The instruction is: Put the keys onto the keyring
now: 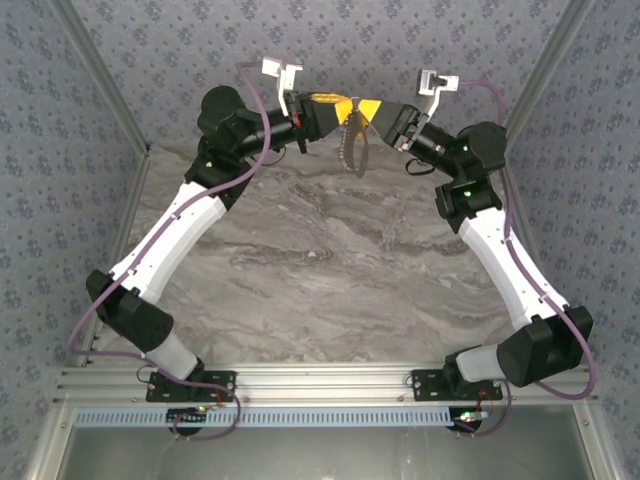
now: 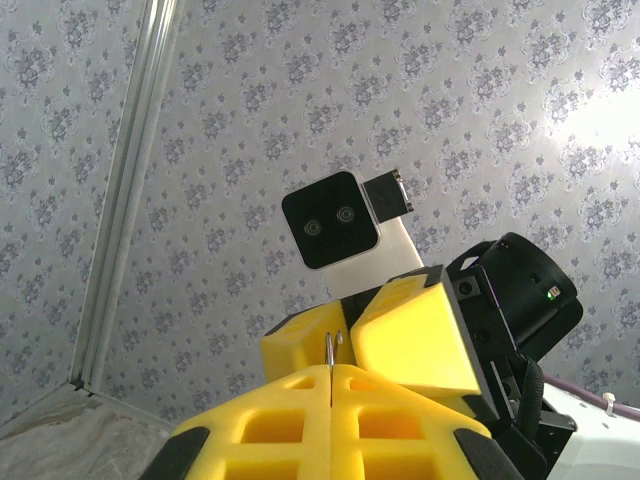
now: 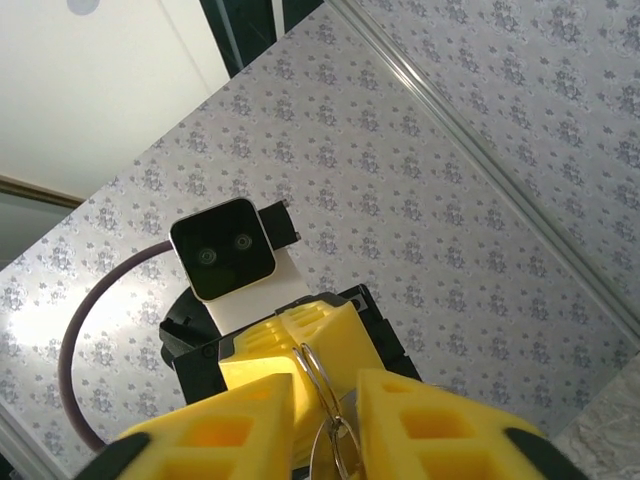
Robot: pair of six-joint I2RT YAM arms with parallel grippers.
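Keyring [image 1: 347, 145] dangles in mid-air, high above the table [image 1: 320, 270], right where the two grippers meet! Left gripper [image 2: 331, 368] is clamped tight on a sliver of its wire, by the look of it. Right gripper [image 3: 327, 385] stands narrow around the loop, and whether it's pinching I can't tell. I can't pick out the key. This looks like a handover from left to right, and next it needs a firm second hold, then a release by the left
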